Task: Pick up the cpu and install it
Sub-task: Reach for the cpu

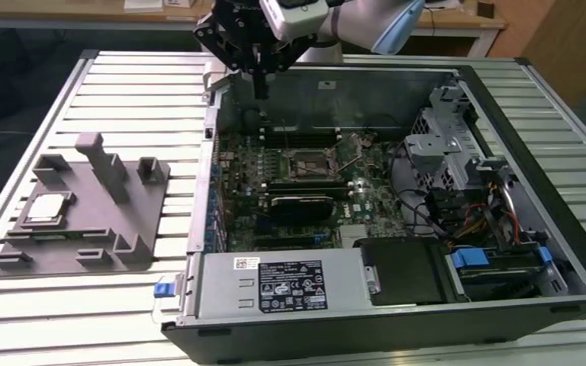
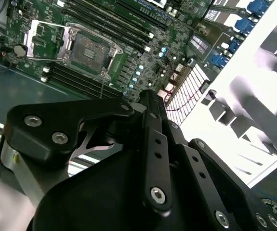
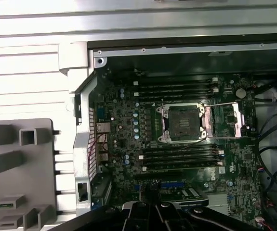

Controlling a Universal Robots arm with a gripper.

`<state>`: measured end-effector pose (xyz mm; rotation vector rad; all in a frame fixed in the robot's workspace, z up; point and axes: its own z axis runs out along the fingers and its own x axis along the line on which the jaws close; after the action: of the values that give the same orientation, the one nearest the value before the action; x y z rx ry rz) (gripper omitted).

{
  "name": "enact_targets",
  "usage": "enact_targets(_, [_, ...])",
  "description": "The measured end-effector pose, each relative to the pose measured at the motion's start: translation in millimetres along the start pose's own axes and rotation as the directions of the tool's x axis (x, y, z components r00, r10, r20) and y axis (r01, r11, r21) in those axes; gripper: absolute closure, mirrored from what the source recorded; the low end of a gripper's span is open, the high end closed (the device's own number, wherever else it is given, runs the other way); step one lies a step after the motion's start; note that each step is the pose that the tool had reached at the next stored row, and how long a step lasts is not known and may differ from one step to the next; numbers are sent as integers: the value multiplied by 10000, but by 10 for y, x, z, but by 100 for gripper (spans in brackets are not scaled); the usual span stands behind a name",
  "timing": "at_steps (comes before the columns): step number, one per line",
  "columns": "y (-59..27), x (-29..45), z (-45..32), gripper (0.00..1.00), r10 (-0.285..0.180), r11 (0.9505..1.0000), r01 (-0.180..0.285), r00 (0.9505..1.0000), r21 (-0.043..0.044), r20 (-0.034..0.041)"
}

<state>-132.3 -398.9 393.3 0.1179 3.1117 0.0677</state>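
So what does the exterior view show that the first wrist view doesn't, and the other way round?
Exterior view: the whole silvery square cpu lying on the grey plastic holder, plus the silver power-supply box. First wrist view: a straight-down look at the socket's metal lid swung open. Both: the green motherboard, its dark square socket and the black claw.

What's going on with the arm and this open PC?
One robot arm is partway into a CPU install. Its gripper hangs over the far edge of the open computer case, jaws together with nothing in them. The cpu lies on the grey fixture at the exterior view's left, outside the case and not picked up. The motherboard socket sits open and empty, its retention frame flipped aside.
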Motion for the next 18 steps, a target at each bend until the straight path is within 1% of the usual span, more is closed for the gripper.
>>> enact_targets(18, [-21,279,-8,89,-2,10000,2,10000,-3,36])
